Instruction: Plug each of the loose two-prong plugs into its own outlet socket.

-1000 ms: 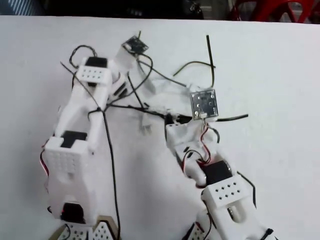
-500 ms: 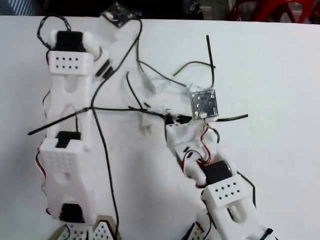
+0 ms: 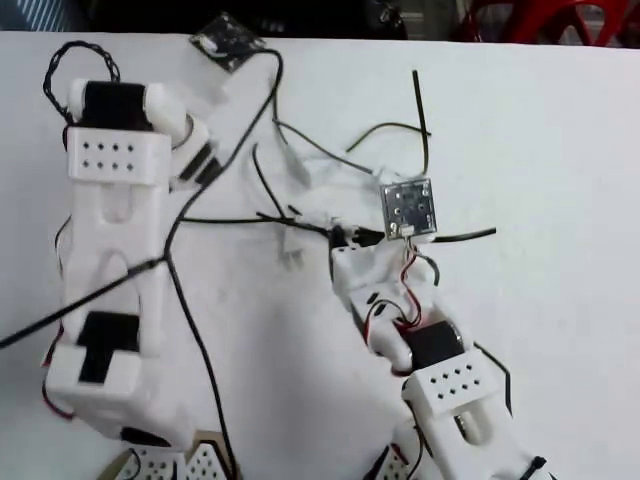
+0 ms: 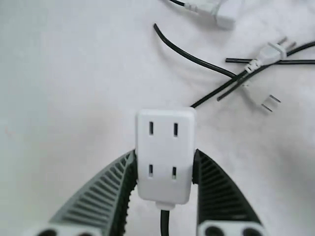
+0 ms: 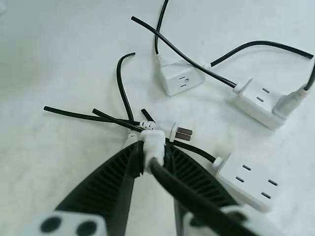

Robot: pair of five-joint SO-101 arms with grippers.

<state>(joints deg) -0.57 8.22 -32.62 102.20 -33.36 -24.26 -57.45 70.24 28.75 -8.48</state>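
So basically everything here is white: table (image 3: 560, 130), the shells of the left arm (image 3: 110, 230) and right arm (image 3: 455, 385), the outlet block (image 4: 166, 142) (dark slots), the plug (image 5: 153, 140). Cords (image 4: 196, 59) are black. Left gripper (image 4: 164, 157) has grey ribbed fingers (image 4: 106, 191), right gripper (image 5: 153, 150) black ribbed ones. Motors (image 3: 112, 105) on both arms are black, plus thin red wires (image 3: 407, 275) on the right arm.

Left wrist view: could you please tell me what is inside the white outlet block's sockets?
Nothing: all four slots of the outlet block show empty. The left hand covers its lower sides, and its underside is hidden.
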